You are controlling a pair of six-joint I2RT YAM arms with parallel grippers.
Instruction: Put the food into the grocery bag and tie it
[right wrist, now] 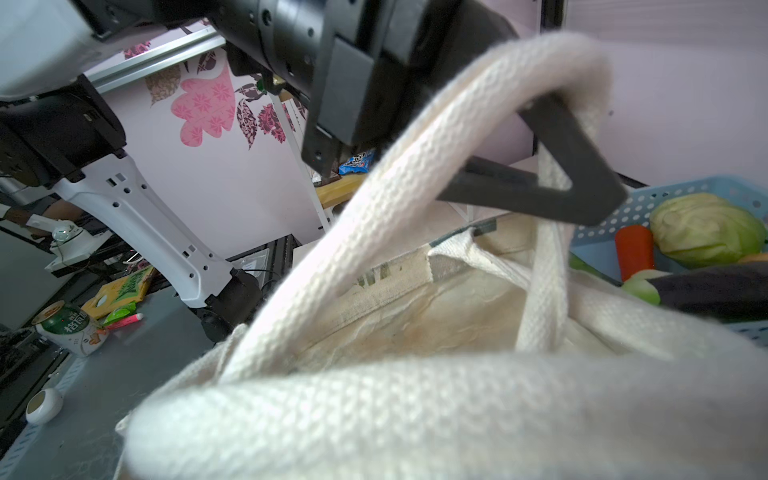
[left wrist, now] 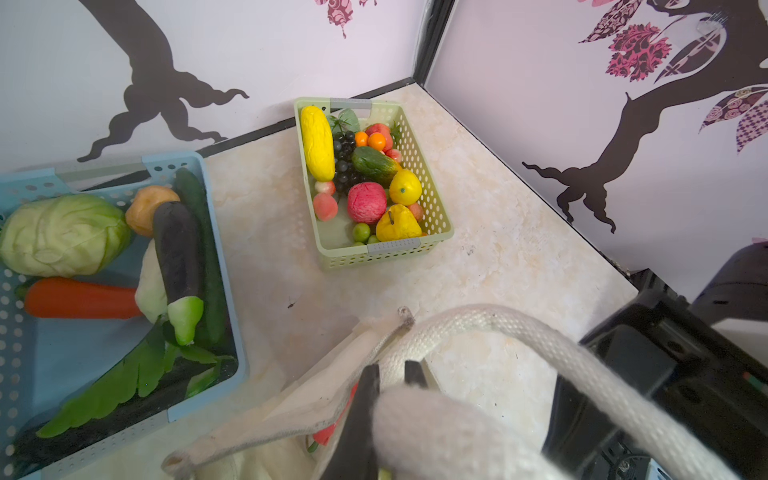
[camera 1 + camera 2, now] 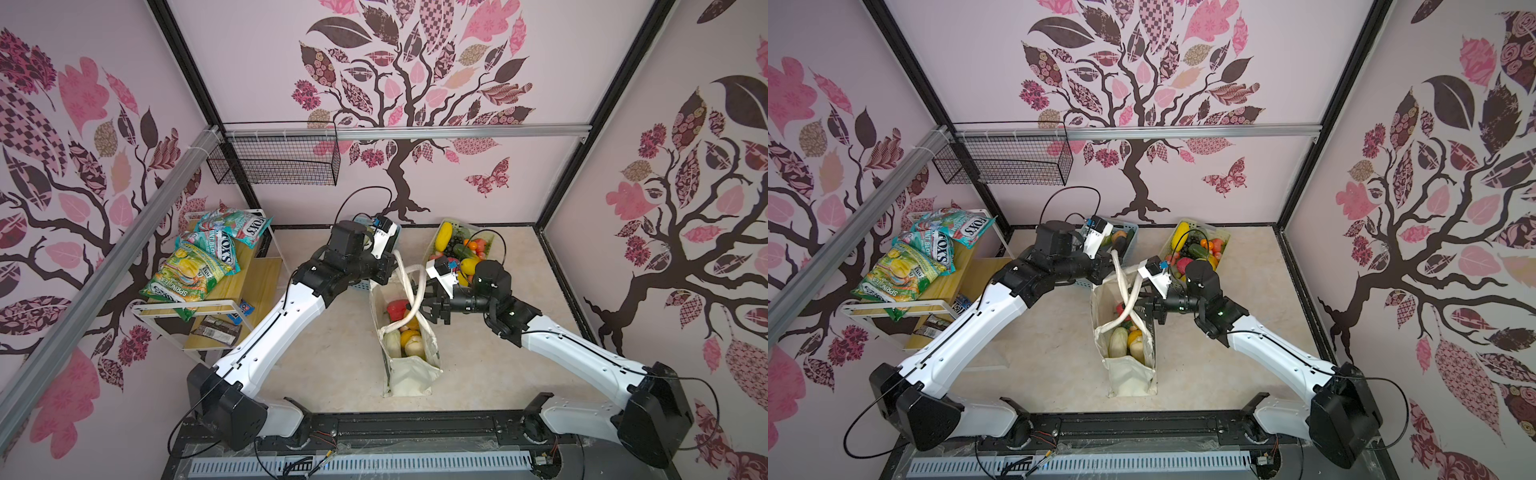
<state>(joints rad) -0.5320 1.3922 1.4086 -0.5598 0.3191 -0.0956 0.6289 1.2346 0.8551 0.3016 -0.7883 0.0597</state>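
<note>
The cream grocery bag (image 3: 409, 374) (image 3: 1129, 374) stands upright at mid-table, its mouth open. Food (image 3: 405, 332) (image 3: 1127, 340) in yellow, white and red fills it. Its two long straps (image 3: 419, 286) (image 3: 1133, 291) cross above the mouth. My left gripper (image 3: 394, 272) (image 2: 392, 374) is shut on one strap (image 2: 498, 324) at the bag's far end and holds it up. My right gripper (image 3: 434, 307) (image 3: 1152, 309) sits at the bag's right rim against the crossed straps, its fingers apart. In the right wrist view a strap (image 1: 415, 407) lies across the lens and hides its jaws.
A pale green basket (image 3: 430, 245) (image 2: 415, 249) of fruit stands at the back right. A light blue basket (image 3: 1131, 230) (image 2: 199, 166) of vegetables is behind the left gripper. A wooden shelf (image 3: 232, 291) with snack packets stands at the left, and a black wire basket (image 3: 274, 162) hangs on the wall.
</note>
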